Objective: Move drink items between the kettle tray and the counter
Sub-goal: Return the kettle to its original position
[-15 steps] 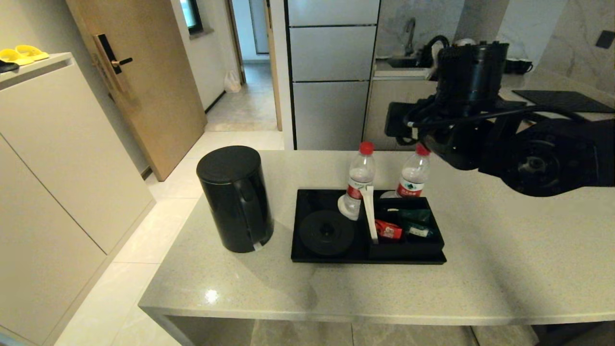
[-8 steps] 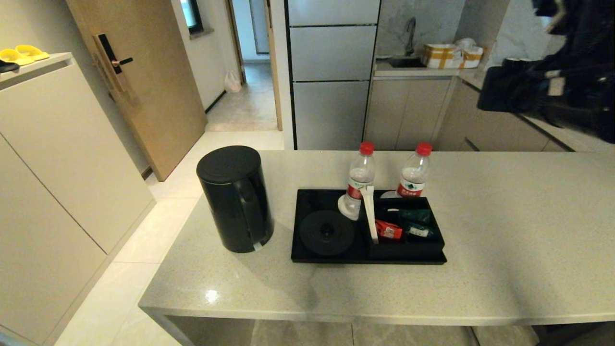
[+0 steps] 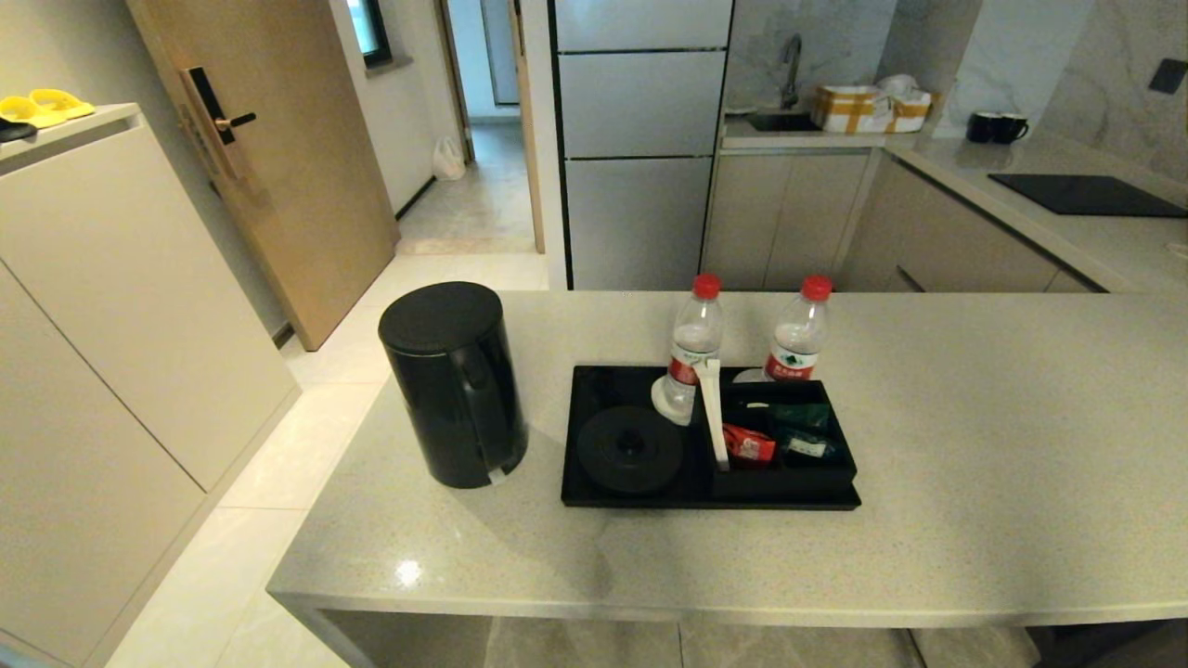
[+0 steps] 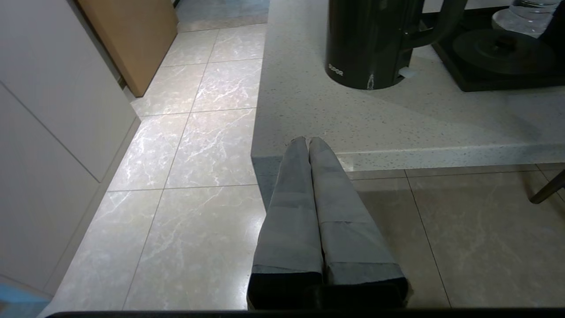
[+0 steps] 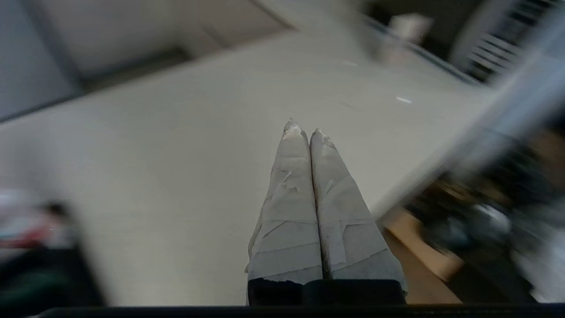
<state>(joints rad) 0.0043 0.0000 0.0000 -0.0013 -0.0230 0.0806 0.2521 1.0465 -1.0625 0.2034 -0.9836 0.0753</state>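
Surface: pale beige speckled stone counter (image 3: 974,482)
On it: tall matte black cylindrical kettle (image 3: 455,382); flat rectangular black tray (image 3: 594,496)

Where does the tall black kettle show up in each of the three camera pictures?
Head view: kettle stands on the counter, left of the kettle tray.
Left wrist view: kettle at the top, cut off, beyond the shut left gripper.
Right wrist view: not in it.
Shared landmark: the round kettle base.
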